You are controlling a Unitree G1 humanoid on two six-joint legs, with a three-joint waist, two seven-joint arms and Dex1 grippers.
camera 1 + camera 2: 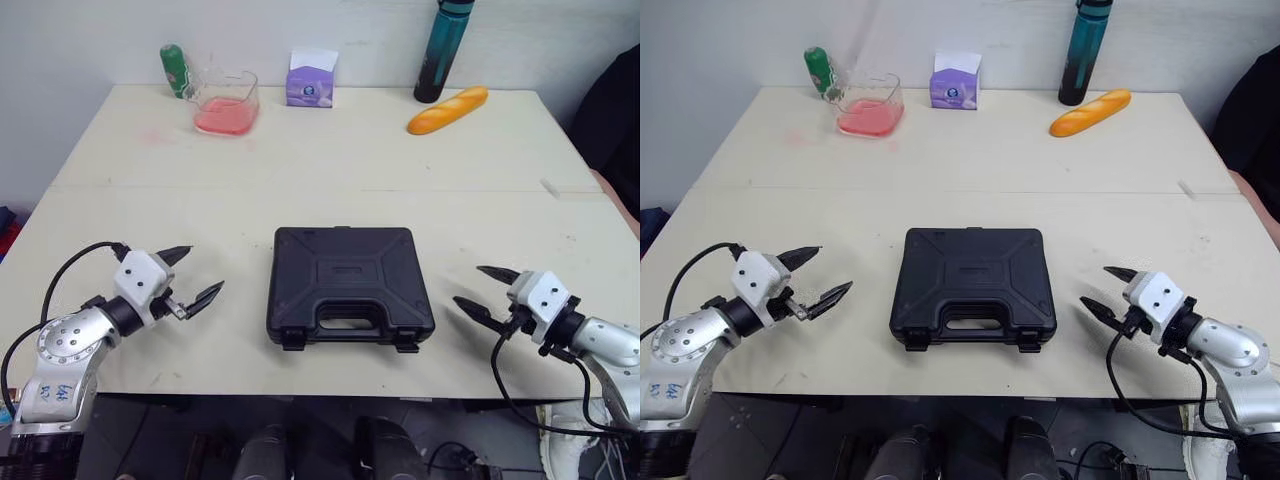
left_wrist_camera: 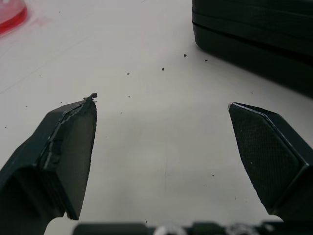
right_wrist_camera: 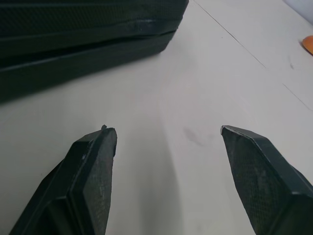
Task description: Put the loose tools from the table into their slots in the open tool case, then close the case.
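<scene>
Holding both arms low over the front edge of the table (image 1: 350,170), I have one on each side of the tool case (image 1: 345,280). My left gripper (image 1: 203,270) hangs near the front left corner, forearm angled inward, with its two black fingers (image 2: 73,147) spread wide and pointing at the case's left side. My right gripper (image 1: 468,285) sits near the front right corner, turned the same way towards the case's right side, its fingers (image 3: 93,181) also wide apart. Neither touches anything; bare tabletop lies between each pair.

The case lies flat at the middle of the front edge, lid down, its handle facing the front edge. I cannot tell whether its two front latches are snapped. My wrist views catch just a dark slab of its side wall, cut off by the frame.

Along the back edge stand a green bottle (image 1: 175,70) and a clear tub (image 1: 227,100) with something pink in it towards the back left corner, then a purple box (image 1: 310,80) near the middle. A teal bottle (image 1: 443,50) and a bread roll (image 1: 447,110) sit towards the back right corner. All are well apart from the case and from my grippers.
</scene>
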